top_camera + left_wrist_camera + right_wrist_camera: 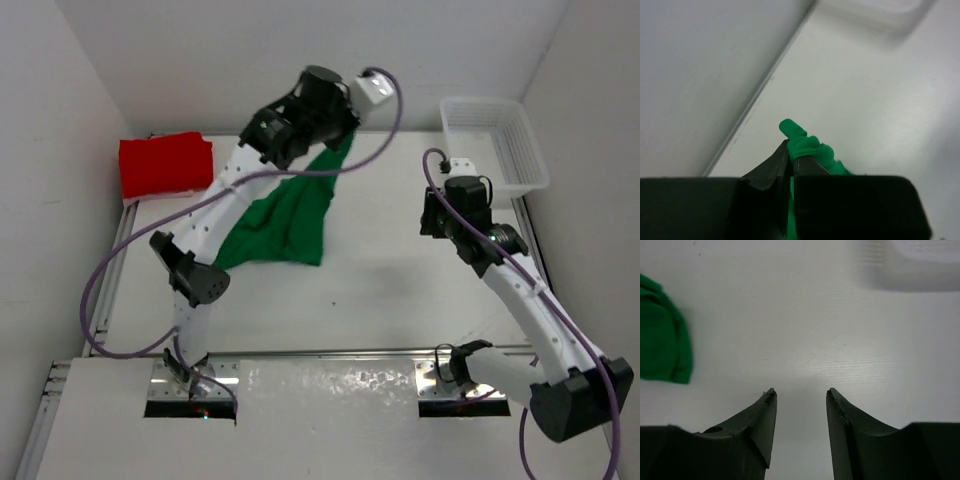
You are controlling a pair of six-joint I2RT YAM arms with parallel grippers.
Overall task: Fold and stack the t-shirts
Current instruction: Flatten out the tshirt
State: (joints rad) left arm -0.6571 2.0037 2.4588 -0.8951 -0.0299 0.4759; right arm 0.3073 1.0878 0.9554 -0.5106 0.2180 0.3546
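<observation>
The left end effector (791,160) is pressed together on a bunched fold of the green t-shirt (285,220), pinching it above the tabletop (390,300) near the back wall. From that pinch the shirt hangs down and forward, and its lower part reaches the tabletop beside the left arm. The right end effector (800,394) is spread, with nothing between its fingers. It is positioned over bare tabletop to the right of the green t-shirt and apart from it. A red t-shirt (165,166) lies folded at the far left corner. A white mesh basket (497,140) sits at the far right corner.
</observation>
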